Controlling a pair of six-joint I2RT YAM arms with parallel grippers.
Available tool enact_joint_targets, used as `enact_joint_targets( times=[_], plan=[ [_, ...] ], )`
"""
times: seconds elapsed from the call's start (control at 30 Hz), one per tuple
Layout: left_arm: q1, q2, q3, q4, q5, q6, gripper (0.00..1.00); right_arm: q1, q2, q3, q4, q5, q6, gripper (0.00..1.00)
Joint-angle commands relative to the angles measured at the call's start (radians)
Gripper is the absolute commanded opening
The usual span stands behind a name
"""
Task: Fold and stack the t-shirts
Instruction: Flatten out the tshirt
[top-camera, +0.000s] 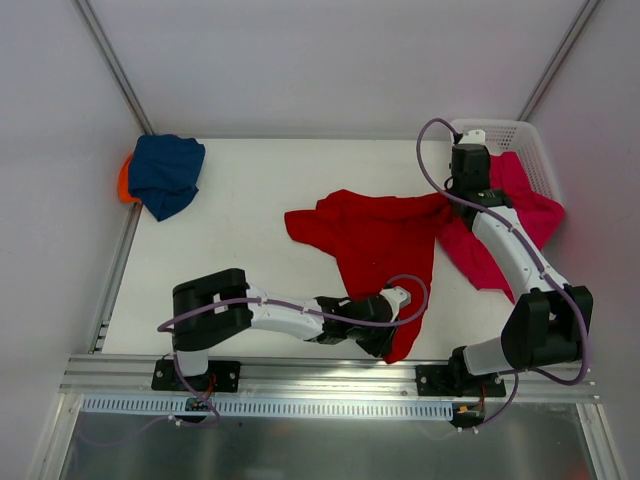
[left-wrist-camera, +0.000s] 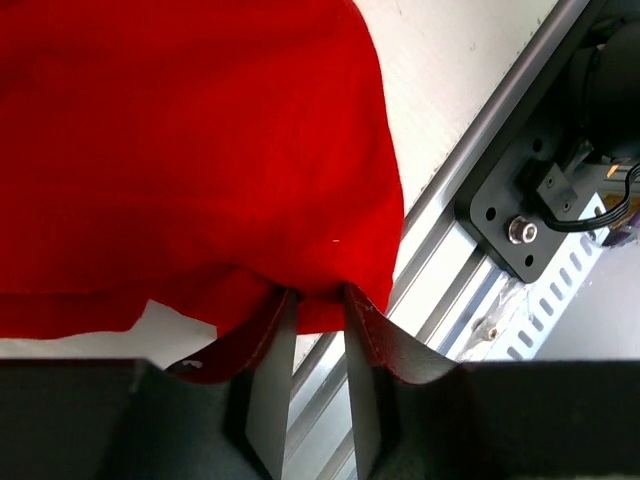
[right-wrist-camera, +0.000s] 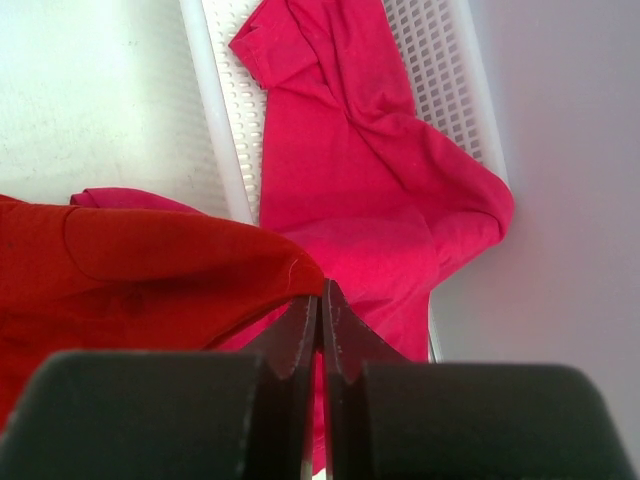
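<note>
Evidently we have the red shirt (top-camera: 370, 235) between both arms so that it can be stretched flat before folding. Our right gripper (right-wrist-camera: 320, 300) is at its far corner, just beside the basket (top-camera: 530, 140), jaws pressed together on a thin edge of the red cloth, which rises to the tips. Our left gripper (left-wrist-camera: 315, 300) sits at the near hem, close to the front edge of the table (top-camera: 250, 270). Its jaws stand narrow with the hem bunched over the tips, though we cannot tell whether the cloth is truly pinched. Taking opposite ends, we judge, lets us pull the wrinkles out.

The red shirt lies mid-table, a little to the right, spread but crooked. One sleeve points left, the body runs down toward the left gripper, and creases cross it. The pink shirt (right-wrist-camera: 340, 170) hangs half out of the basket, touching the red one's far corner. The navy shirt (top-camera: 165, 175) sits folded at the far left corner on top of the orange shirt (top-camera: 124, 182), of which only a sliver shows. Two look stacked; two are not yet folded.
</note>
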Motion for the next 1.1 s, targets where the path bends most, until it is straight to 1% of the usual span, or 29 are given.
enact_joint_targets(
  times=[0.0, 0.03, 0.1, 0.13, 0.17, 0.27, 0.33, 0.43, 0.57, 0.6, 0.63, 0.67, 0.73, 0.77, 0.8, 0.87, 1.0, 1.07],
  plan=[
    [-0.007, 0.057, 0.026, -0.039, -0.007, 0.000, 0.22, -0.009, -0.051, -0.004, 0.045, 0.007, 0.022, 0.00],
    [-0.007, 0.065, 0.032, -0.041, -0.004, 0.000, 0.15, -0.009, -0.053, -0.010, 0.046, 0.005, 0.024, 0.00],
    [-0.007, 0.086, 0.041, -0.047, -0.003, 0.002, 0.10, -0.011, -0.054, -0.018, 0.051, 0.004, 0.027, 0.00],
    [-0.007, 0.092, 0.045, -0.050, -0.004, 0.002, 0.02, -0.011, -0.056, -0.020, 0.052, 0.004, 0.028, 0.00],
    [-0.007, 0.100, 0.048, -0.055, -0.016, 0.000, 0.00, -0.011, -0.056, -0.023, 0.054, 0.004, 0.030, 0.00],
    [-0.007, 0.115, 0.071, -0.096, -0.052, -0.015, 0.00, -0.009, -0.061, -0.036, 0.059, 0.002, 0.037, 0.00],
    [-0.007, 0.119, 0.078, -0.110, -0.047, -0.012, 0.00, -0.011, -0.064, -0.044, 0.060, 0.002, 0.042, 0.00],
    [-0.007, 0.077, 0.062, -0.115, -0.055, -0.005, 0.00, -0.009, -0.074, -0.050, 0.057, -0.008, 0.048, 0.00],
    [-0.007, -0.050, 0.054, -0.173, -0.113, 0.029, 0.00, -0.009, -0.114, -0.047, 0.037, -0.044, 0.070, 0.00],
    [-0.007, -0.108, 0.061, -0.177, -0.127, 0.047, 0.00, -0.009, -0.132, -0.046, 0.031, -0.051, 0.074, 0.00],
    [-0.007, -0.134, 0.069, -0.211, -0.151, 0.057, 0.00, -0.006, -0.143, -0.044, 0.028, -0.064, 0.080, 0.00],
    [-0.007, -0.192, 0.077, -0.252, -0.165, 0.069, 0.00, -0.005, -0.154, -0.044, 0.017, -0.068, 0.089, 0.00],
    [-0.007, -0.255, 0.103, -0.292, -0.211, 0.109, 0.00, 0.005, -0.186, -0.044, 0.007, -0.083, 0.096, 0.00],
    [-0.007, -0.321, 0.112, -0.337, -0.230, 0.126, 0.00, 0.009, -0.197, -0.044, -0.004, -0.087, 0.099, 0.00],
    [-0.007, -0.354, 0.132, -0.357, -0.251, 0.156, 0.00, 0.014, -0.214, -0.046, -0.007, -0.090, 0.102, 0.00],
    [-0.007, -0.438, 0.150, -0.400, -0.314, 0.181, 0.00, 0.040, -0.231, -0.046, -0.021, -0.093, 0.103, 0.00],
    [-0.005, -0.549, 0.186, -0.492, -0.400, 0.251, 0.00, 0.087, -0.258, -0.059, -0.033, -0.081, 0.099, 0.00],
    [-0.005, -0.602, 0.184, -0.507, -0.441, 0.264, 0.00, 0.112, -0.274, -0.069, -0.035, -0.077, 0.105, 0.00]
  ],
)
